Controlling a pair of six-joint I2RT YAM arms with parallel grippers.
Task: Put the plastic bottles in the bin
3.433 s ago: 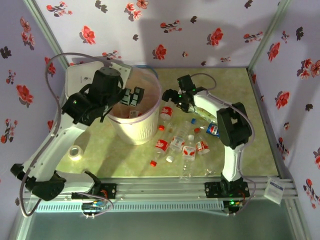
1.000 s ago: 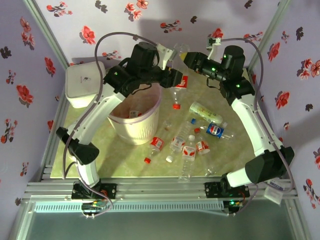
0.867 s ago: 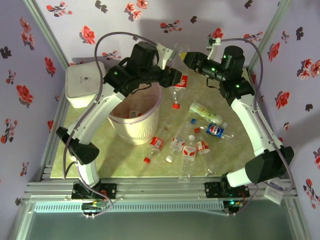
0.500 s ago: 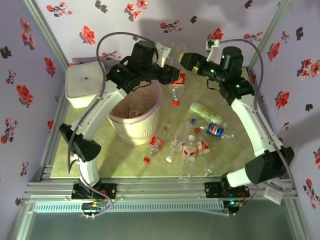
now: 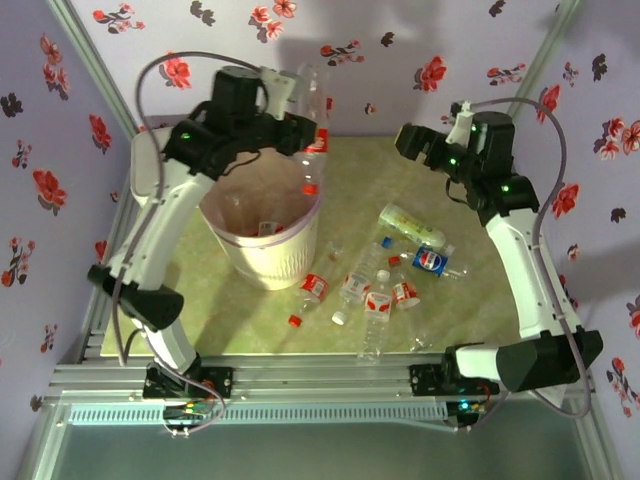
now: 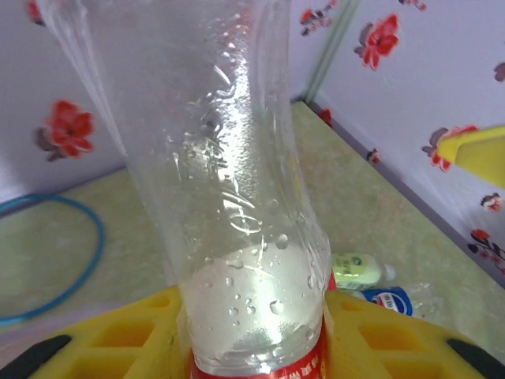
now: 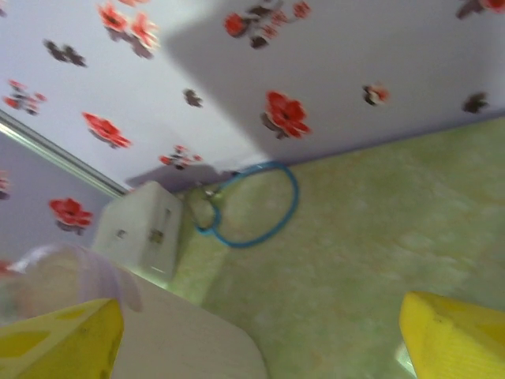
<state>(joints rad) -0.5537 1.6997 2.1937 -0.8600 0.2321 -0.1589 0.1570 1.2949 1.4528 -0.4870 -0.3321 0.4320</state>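
One bottle (image 5: 311, 100) hangs cap down over the rim of the bin (image 5: 265, 262), pinched by your left jaws; your right jaws are spread wide. Other bottles (image 5: 378, 300) lie on the desk (image 5: 440, 200) beside it.

The left arm rises from its near-left base and arches toward the far side, with its wrist turned right. The left gripper (image 5: 303, 135) has its jaws clamped on a clear bottle (image 5: 312, 95). The right arm reaches up toward the far right. The right gripper (image 5: 408, 140) points left, jaws spread apart.
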